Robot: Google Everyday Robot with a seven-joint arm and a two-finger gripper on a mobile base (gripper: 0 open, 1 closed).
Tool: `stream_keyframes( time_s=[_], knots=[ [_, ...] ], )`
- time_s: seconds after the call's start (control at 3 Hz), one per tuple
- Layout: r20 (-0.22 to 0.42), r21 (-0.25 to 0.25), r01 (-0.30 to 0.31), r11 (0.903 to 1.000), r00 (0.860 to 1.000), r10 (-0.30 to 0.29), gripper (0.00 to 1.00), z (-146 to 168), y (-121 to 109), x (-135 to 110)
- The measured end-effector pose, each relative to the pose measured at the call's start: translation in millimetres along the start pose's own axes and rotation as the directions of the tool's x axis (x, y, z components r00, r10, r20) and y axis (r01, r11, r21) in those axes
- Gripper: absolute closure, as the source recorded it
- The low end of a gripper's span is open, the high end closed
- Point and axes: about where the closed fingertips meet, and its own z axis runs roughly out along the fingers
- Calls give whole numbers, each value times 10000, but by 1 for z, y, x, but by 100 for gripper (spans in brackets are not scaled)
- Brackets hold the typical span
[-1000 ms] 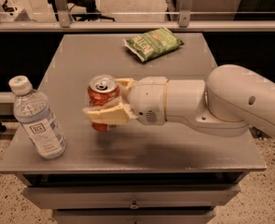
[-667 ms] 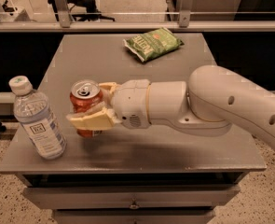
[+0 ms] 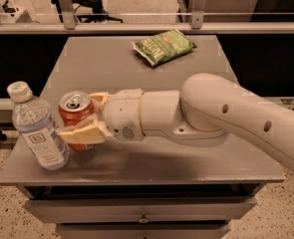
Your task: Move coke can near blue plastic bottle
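The red coke can (image 3: 75, 114) with a silver top stands upright near the table's front left, right beside the blue plastic bottle (image 3: 37, 127). The bottle is clear with a white cap and a pale label with a dark square logo. My gripper (image 3: 84, 116) reaches in from the right on a thick white arm (image 3: 196, 113). Its cream fingers (image 3: 81, 133) are opening around the can, one in front and one behind. The can's lower middle is hidden behind the front finger.
A green chip bag (image 3: 162, 46) lies at the back of the grey table (image 3: 136, 168). Drawers sit under the table's front edge. A railing and a chair base stand behind the table.
My gripper has carried the coke can leftward across the table, from the middle to right beside the bottle. The bottle has shifted slightly left, and the chip bag has not moved.
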Motion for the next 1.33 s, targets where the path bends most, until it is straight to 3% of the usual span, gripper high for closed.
stream_keyframes(
  time_s=[1.33],
  knots=[
    [164,-562,-206,9982,9996,216,3,-5,14,19]
  ],
)
